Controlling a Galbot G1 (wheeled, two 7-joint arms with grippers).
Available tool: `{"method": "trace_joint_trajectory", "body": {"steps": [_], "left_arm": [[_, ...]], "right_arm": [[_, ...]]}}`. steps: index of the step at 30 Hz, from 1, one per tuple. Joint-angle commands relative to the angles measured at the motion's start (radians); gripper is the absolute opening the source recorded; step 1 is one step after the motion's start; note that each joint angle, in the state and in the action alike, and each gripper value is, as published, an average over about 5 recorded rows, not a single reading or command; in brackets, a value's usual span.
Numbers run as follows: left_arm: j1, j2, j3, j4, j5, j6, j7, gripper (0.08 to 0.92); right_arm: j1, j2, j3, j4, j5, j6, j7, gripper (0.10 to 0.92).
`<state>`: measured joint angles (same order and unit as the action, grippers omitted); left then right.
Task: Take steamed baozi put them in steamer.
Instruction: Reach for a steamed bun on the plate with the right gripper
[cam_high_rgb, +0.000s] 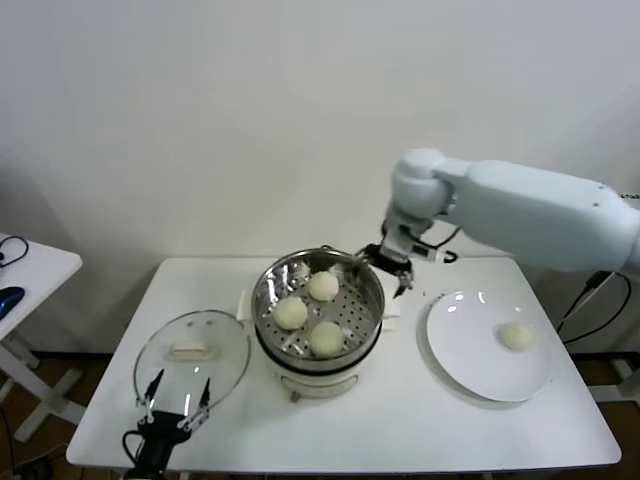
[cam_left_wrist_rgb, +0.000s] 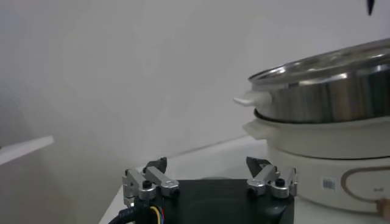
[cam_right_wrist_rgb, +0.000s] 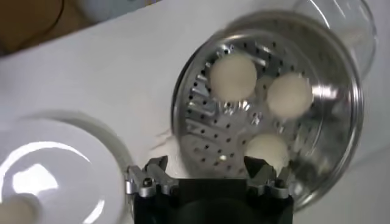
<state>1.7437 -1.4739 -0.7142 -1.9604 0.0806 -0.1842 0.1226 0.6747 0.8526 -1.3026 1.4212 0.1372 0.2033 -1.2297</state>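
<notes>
White right arm (cam_high_rgb: 520, 210) above steamer (cam_high_rgb: 318, 300)

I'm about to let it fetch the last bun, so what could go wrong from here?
1. The open right gripper hangs beside the shiny steel steamer's rim and could clip it while swinging away.
2. The last round cream-white baozi sits alone on the smooth flat white plate; a sideways nudge might slide it.
3. Three baozi leave limited free tray space.

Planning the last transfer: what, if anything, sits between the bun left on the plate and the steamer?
Nothing visible does. The last baozi lies alone on the plate, bare table separates it from the open steamer, and the glass lid lies on the steamer's far side. The open right gripper hovers at the steamer's rim.
</notes>
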Motion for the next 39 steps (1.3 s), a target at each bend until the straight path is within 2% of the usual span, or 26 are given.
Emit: {"method": "trace_joint_trajectory", "body": {"steps": [1, 6, 12, 23, 39], "left_arm": [[-0.007, 0.009, 0.005, -0.006, -0.013, -0.001, 0.006, 0.823], [0.002, 0.012, 0.005, -0.026, -0.035, 0.006, 0.082, 0.823], [0.005, 0.001, 0.014, -0.039, -0.024, -0.008, 0.121, 0.823], [0.010, -0.010, 0.013, -0.037, -0.006, 0.002, 0.116, 0.823], [0.007, -0.015, 0.002, -0.014, 0.011, 0.005, 0.096, 0.823]], "right_arm": [[-0.072, -0.323, 0.000, -0.178, 0.099, -0.156, -0.003, 0.823], [-0.334, -0.373, 0.256, -0.268, -0.218, -0.030, -0.029, 0.823], [-0.600, -0.347, 0.510, -0.373, -0.390, 0.012, -0.030, 0.823], [-0.761, -0.200, 0.758, -0.596, -0.536, 0.069, -0.020, 0.823], [-0.775, -0.067, 0.791, -0.708, -0.590, 0.072, 0.003, 0.823]]}}
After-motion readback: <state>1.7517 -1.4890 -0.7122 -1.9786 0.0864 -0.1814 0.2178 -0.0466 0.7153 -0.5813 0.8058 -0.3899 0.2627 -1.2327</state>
